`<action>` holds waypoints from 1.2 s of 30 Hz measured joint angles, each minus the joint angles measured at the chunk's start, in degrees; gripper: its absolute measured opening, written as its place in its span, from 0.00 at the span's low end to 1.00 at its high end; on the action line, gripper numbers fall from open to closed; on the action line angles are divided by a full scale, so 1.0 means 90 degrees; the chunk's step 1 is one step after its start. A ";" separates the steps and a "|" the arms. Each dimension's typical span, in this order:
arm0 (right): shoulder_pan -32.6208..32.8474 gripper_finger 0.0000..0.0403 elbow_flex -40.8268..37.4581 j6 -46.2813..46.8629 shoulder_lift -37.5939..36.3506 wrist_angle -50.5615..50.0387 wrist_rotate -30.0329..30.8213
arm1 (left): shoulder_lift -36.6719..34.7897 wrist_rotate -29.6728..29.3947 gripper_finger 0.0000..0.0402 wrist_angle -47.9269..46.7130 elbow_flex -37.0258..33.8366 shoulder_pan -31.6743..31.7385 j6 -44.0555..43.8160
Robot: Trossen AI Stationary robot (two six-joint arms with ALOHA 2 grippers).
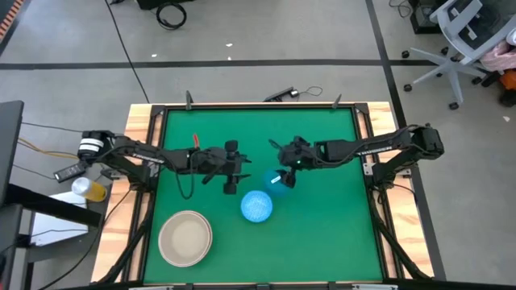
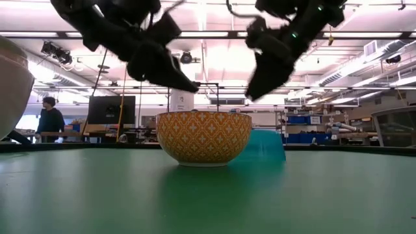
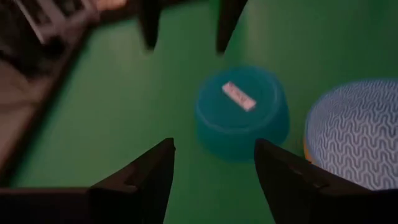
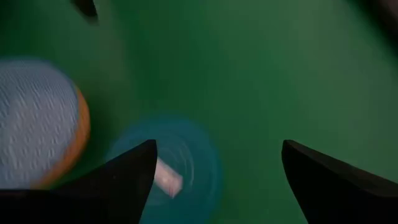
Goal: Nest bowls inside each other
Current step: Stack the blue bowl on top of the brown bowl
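Note:
A small blue bowl (image 3: pixel 242 112) lies upside down on its rim on the green table, a white sticker on its base. Beside it, toward the near edge, sits an orange patterned bowl, pale-speckled blue inside. A cream bowl (image 1: pixel 185 238) stands upright at the near left. My left gripper (image 3: pixel 214 168) hangs open above the table, left of the upturned bowl. My right gripper (image 4: pixel 217 180) hangs open just above and to the right of that bowl. Neither touches anything.
Wooden rails (image 1: pixel 145 161) frame the green mat. The mat's far half and right side (image 1: pixel 339 217) are bare. In the low view the cream bowl (image 2: pixel 12 84) looms at the left edge. A person (image 2: pixel 49 117) stands in the room beyond the table.

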 joint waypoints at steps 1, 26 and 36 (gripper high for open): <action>0.0017 0.86 -0.0076 0.0182 -0.0002 -0.0112 -0.0030 | 0.0048 0.0041 0.55 -0.0071 0.0000 0.0045 -0.0159; 0.0802 0.86 -0.2111 0.2645 -0.0036 0.1523 -0.0119 | 0.2441 0.0233 0.55 0.0220 0.1182 0.0131 -0.1063; 0.0860 0.86 -0.2805 0.3322 -0.0021 0.2566 -0.0143 | 0.2703 0.0242 0.48 -0.0195 0.1251 0.0345 -0.1439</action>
